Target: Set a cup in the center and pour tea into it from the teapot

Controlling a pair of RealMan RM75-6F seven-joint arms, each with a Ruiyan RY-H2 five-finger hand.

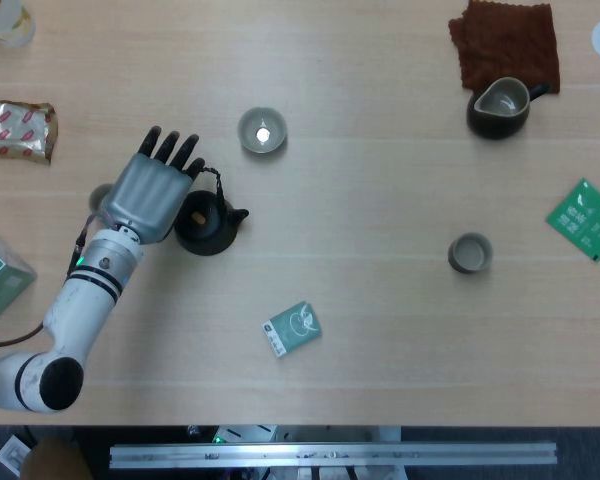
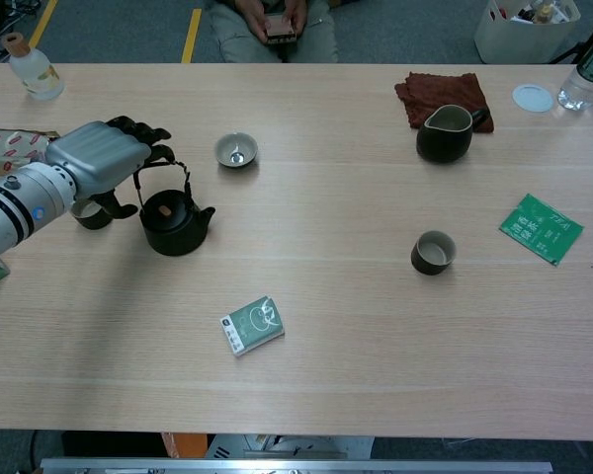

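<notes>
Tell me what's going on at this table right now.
A robot's left hand is at the black teapot on the left side of the wooden table, its fingers at the wire handle. No cup sits in the middle: one small cup stands to the right, another cup is partly hidden behind the hand, and a pale bowl sits just beyond the teapot. No pouring is under way. The right hand is not in view.

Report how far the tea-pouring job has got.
Done: nothing clearly; no cup stands at the table's middle. In hand: the left hand has its fingers at the wire handle of the black round teapot. Left: centre a cup, perhaps the small grey cup on the right side, then pour.
</notes>
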